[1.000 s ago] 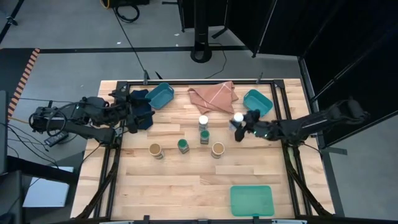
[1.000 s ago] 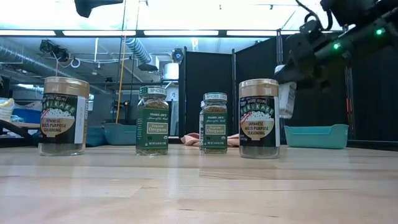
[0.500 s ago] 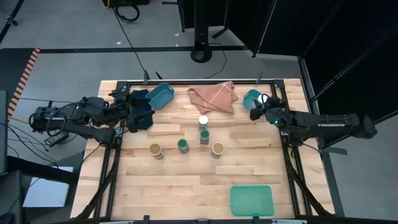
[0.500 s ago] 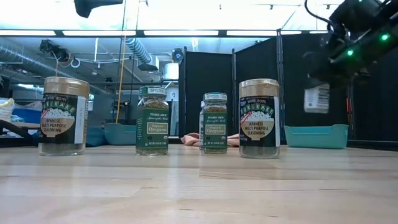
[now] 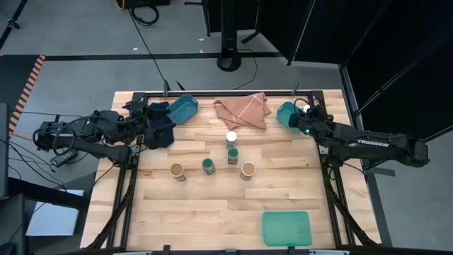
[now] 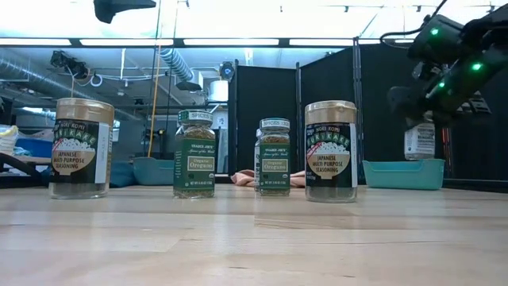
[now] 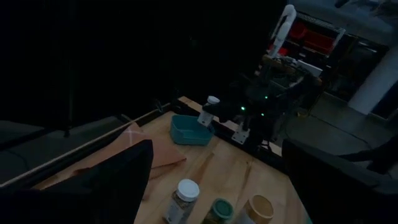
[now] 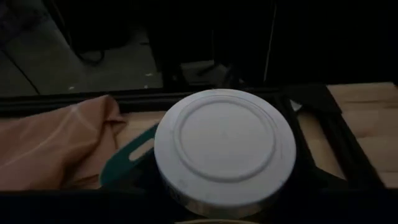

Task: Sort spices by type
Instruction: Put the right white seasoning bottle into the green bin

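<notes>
right gripper (image 5: 303, 120): sitting at upper right of the high view over the right teal bin (image 5: 285, 112), clamping a white-lidded jar (image 6: 419, 141); in the low view the jar is hanging upright just above the bin's rim, not touching it.
held jar: small cylinder, clear body with pale label; smooth round white lid with a raised ring is filling the right wrist view (image 8: 224, 146).
left gripper (image 5: 161, 127): idling at upper left of the high view, beside the left teal bin (image 5: 181, 108); fingers are standing wide apart, holding nothing.
second white-lidded jar (image 5: 231, 138): standing upright at centre of the high view, just below the cloth.
green-lidded oregano jars: one (image 5: 233, 154) is sitting right in front of the white-lidded one, the other (image 5: 208, 166) slightly lower left; glass bodies, dark green lids and green labels.
tan-topped furikake jars: wider cylinders with dark contents, one at lower left of the group (image 5: 177, 171), one at lower right (image 5: 248, 170); both upright, apart from their neighbours.
cloth (image 5: 243, 110): soft tan fabric, lying crumpled at top centre between the two bins.
bins: moulded teal plastic, rounded corners, low walls.
green tray (image 5: 286, 228): flat rounded rectangle, lying at lower right of the high view, well apart from the jars.
table (image 5: 212, 205): pale wood planks with visible grain, black metal frame around it.
</notes>
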You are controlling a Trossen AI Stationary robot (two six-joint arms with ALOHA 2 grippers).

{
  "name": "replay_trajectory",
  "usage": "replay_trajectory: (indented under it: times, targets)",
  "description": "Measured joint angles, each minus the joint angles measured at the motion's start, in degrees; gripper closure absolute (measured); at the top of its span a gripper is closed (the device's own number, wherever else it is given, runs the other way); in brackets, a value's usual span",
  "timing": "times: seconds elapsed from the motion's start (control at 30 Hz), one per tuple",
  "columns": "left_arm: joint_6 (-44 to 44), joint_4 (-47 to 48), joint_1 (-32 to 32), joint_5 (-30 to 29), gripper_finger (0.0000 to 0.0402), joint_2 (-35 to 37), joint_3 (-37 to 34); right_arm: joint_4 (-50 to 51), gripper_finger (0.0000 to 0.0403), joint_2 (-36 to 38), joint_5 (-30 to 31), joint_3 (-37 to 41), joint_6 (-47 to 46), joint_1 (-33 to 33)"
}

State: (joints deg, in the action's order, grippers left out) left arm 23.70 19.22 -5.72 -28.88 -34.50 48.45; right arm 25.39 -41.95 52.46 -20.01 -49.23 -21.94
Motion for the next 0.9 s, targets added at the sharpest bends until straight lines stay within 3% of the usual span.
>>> replay_trajectory:
  times: [0.17,0.23,0.73,0.9]
  targets:
    - [-1.00,0.01,0.00,-1.46,0.0039,0.00,0.00,-16.20,0.0201,-5.14,-8.26,-0.12,16.68,-0.82]
    - [-1.00,0.01,0.00,-1.53,0.0039,0.00,0.00,-17.68,0.0201,-7.45,-9.21,-1.12,19.01,-1.37]
    - [-0.98,0.12,-0.02,-1.53,0.0039,0.00,0.00,-22.03,0.0201,-20.52,-10.28,-3.19,19.13,-7.89]
    - [-0.98,0.59,0.00,-1.53,0.0039,0.00,0.00,-23.41,0.0201,-21.73,-10.09,-3.19,14.50,-9.67]
